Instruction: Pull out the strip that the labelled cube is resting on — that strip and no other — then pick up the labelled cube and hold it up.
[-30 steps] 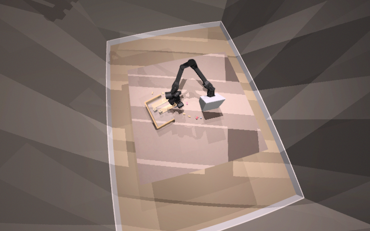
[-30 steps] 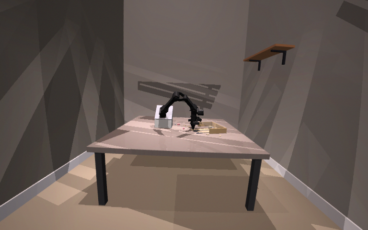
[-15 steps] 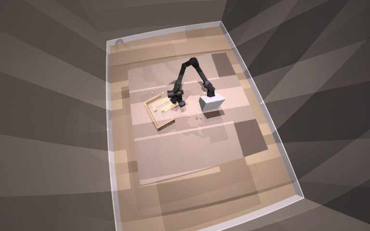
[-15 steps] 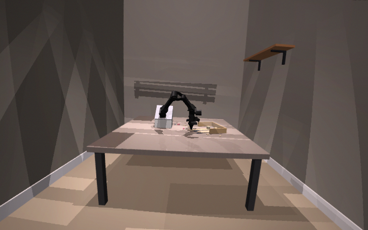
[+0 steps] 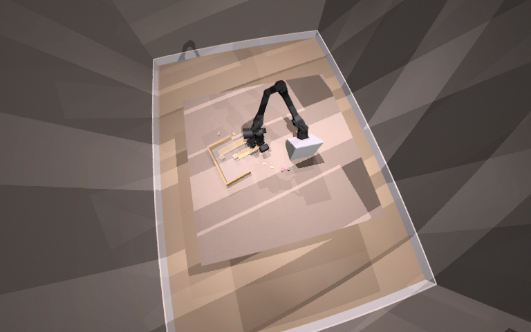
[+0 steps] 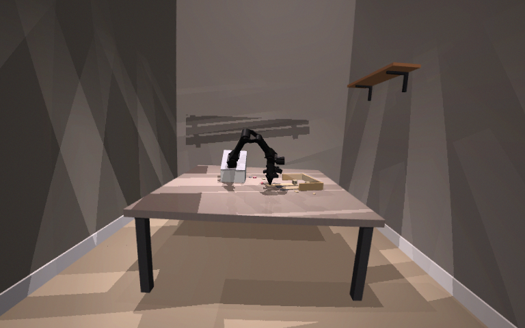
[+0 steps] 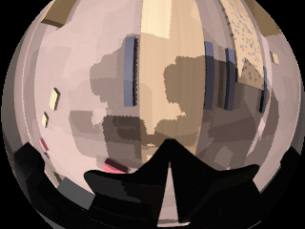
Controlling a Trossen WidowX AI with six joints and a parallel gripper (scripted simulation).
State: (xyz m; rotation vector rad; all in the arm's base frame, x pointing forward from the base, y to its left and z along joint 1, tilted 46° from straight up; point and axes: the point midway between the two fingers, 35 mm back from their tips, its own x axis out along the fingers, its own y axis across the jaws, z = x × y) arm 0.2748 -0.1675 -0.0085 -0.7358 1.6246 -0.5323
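Observation:
My gripper (image 6: 270, 183) (image 7: 170, 143) is shut and empty, pointing down low over the near end of a plain wooden strip (image 7: 186, 29) (image 5: 244, 153). Whether the tips touch it is unclear. A blue-speckled strip (image 7: 245, 45) (image 5: 234, 146) lies parallel, to the right in the wrist view. In the top view, one small pale cube (image 5: 235, 156) is at the plain strip's far end and another (image 5: 222, 156) is near the speckled strip's far end. No label is readable, and the cubes are outside the wrist view.
Low blue rails (image 7: 129, 72) (image 7: 209, 76) (image 7: 230, 78) flank the strips. A low wooden wall (image 5: 218, 166) (image 6: 310, 186) surrounds the far ends on three sides. Small yellow pieces (image 7: 54, 99) and a pink piece (image 7: 115, 166) (image 5: 269, 149) lie nearby. The arm's white base block (image 5: 307, 147) stands behind.

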